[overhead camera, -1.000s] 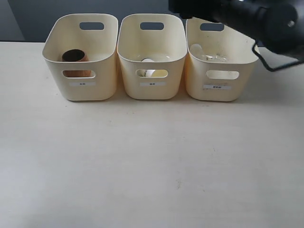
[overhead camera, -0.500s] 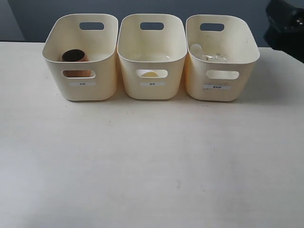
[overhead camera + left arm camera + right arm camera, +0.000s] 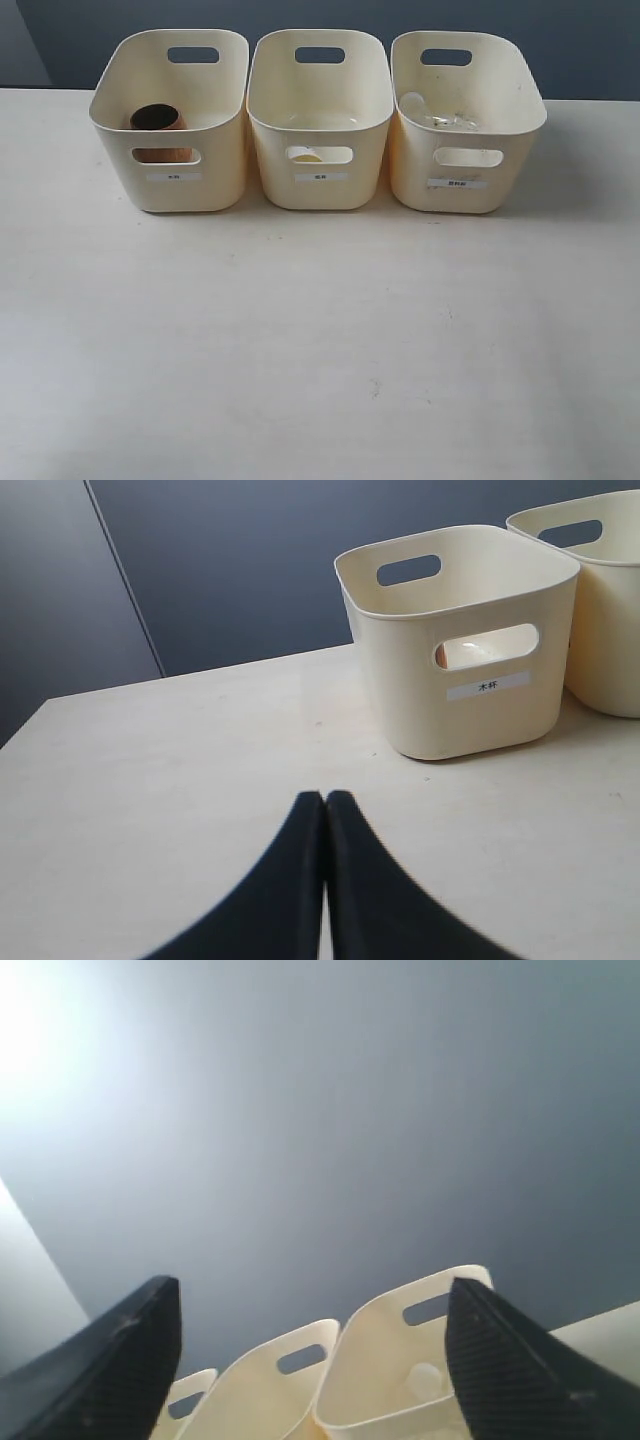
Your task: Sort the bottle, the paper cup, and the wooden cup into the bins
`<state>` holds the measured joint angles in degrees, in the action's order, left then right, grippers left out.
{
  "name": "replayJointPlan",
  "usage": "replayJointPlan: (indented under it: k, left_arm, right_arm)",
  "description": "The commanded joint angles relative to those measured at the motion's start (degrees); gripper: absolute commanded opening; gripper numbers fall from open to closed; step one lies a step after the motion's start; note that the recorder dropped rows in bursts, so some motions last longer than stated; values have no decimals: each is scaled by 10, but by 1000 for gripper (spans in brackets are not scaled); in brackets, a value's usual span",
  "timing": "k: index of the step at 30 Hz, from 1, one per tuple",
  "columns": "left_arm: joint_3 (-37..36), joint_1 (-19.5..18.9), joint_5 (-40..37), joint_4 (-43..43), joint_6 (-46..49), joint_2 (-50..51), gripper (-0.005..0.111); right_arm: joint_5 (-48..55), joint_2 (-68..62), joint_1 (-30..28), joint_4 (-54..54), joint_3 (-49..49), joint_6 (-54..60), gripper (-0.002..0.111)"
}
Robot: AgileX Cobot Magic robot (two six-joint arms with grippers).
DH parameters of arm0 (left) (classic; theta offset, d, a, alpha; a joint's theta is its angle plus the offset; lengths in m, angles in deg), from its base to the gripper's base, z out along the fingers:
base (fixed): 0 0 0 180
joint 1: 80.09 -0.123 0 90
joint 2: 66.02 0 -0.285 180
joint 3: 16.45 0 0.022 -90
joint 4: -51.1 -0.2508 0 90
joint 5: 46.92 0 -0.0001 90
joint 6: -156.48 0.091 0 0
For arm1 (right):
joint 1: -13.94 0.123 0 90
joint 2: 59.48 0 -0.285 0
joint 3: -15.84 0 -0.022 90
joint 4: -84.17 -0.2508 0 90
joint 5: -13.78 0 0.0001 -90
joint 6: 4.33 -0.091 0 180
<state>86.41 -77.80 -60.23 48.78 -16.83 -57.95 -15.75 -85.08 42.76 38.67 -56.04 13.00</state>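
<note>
Bins (image 3: 168, 195) line the exterior view's upper edge above bare table (image 3: 320, 350); left gripper (image 3: 324, 802) closed, right gripper (image 3: 312, 1305) spread open.

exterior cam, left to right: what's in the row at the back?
Left bin holding the wooden cup → middle bin with the paper cup showing through its handle cutout → right bin holding the bottle.

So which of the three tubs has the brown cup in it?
The left bin in the exterior view. The reddish-brown wooden cup stands inside it. The middle bin shows something white, and the right bin holds the clear bottle.
</note>
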Motion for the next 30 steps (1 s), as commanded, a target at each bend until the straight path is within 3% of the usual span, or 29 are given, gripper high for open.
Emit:
replayJointPlan:
  k: [1,9,12,14,17,19,24,30]
  left_arm:
    - [-1,2,0,1,-1,-3,0]
    - [-1,2,0,1,-1,-3,0]
    - [-1,2,0,1,-1,-3,0]
    - [-1,2,0,1,-1,-3,0]
    - [-1,2,0,1,-1,-3,0]
    - [-1,2,0,1,-1,-3,0]
    - [-1,2,0,1,-1,-3,0]
    - [-1,2,0,1,-1,-3,0]
  right_arm:
    - [73,85,-5,47,-23,-10,70]
    - [131,178,-49,142,-53,-25,70]
    - [173,178,-83,183,-53,-26,65]
    - [174,178,-100,191,-53,-31,58]
    - [178,178,-153,194,-53,-37,35]
    - [195,178,-197,194,-53,-40,26]
    - [280,178,-282,178,-53,-45,0]
    - [340,178,-294,184,-53,-42,-1]
